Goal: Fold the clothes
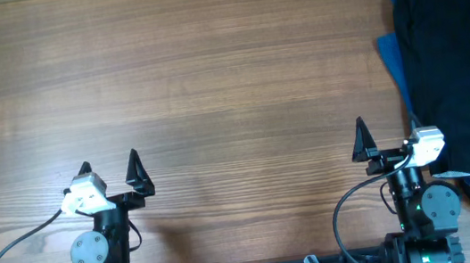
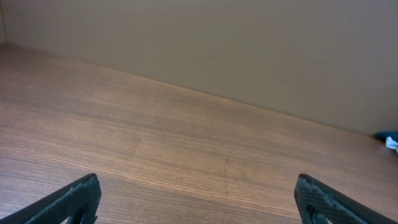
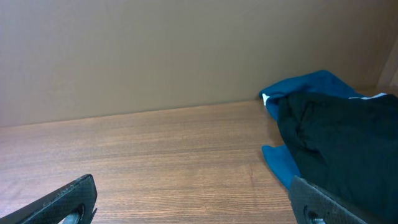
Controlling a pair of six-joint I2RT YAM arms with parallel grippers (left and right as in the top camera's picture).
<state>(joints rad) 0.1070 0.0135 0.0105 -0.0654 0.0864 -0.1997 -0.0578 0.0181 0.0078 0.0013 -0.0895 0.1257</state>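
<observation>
One black garment (image 1: 460, 59) beside right pincer (image 1: 387, 133)

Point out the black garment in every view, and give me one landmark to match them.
Overhead: the black garment lies along the right edge, from the top almost to the bottom.
Left wrist: not in it; only a sliver, likely the blue cloth, shows at the far right edge.
Right wrist: on the right side, running off the frame.
Landmark: the blue cloth, peeking out at the garment's left in the overhead and right wrist views.
</observation>
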